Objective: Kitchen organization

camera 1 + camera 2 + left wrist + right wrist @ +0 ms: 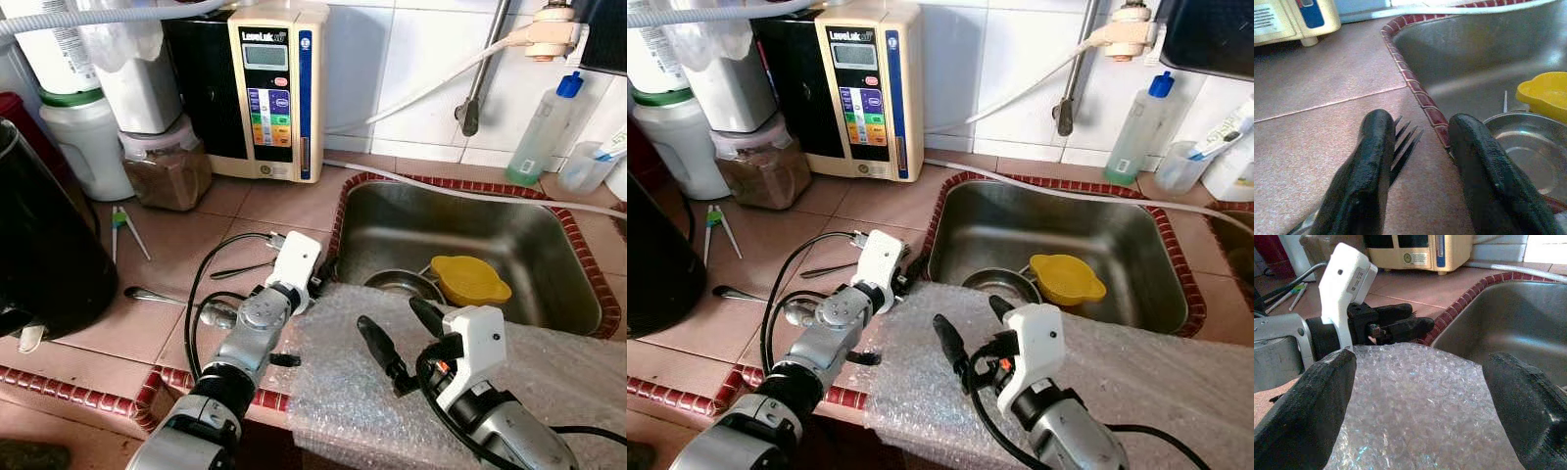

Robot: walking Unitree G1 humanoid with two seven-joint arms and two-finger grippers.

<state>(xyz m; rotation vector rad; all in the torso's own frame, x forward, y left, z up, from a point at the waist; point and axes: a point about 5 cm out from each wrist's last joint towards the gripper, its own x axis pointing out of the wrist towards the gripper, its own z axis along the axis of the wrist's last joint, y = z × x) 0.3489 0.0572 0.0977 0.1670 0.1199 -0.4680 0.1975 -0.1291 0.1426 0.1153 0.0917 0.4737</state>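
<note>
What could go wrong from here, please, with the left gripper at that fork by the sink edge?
The fork lies flat on the counter tile beside the sink rim; the left gripper has its fingers open around the tines, so a pinch there might skid it toward the sink. The bubble wrap overhangs the counter edge beneath the open right gripper and could slide off.

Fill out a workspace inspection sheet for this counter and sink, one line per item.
Surface: tiled counter, sheet of bubble wrap over its front edge.
Job's things: fork on the counter; yellow lid and steel bowl in the sink.
Clutter: spoon, jars, water machine, bottle.
Grippers: left gripper open beside the fork; right gripper open above the bubble wrap.
Cables: black cable on left arm.
Surroundings: tiled wall, hose.
</note>
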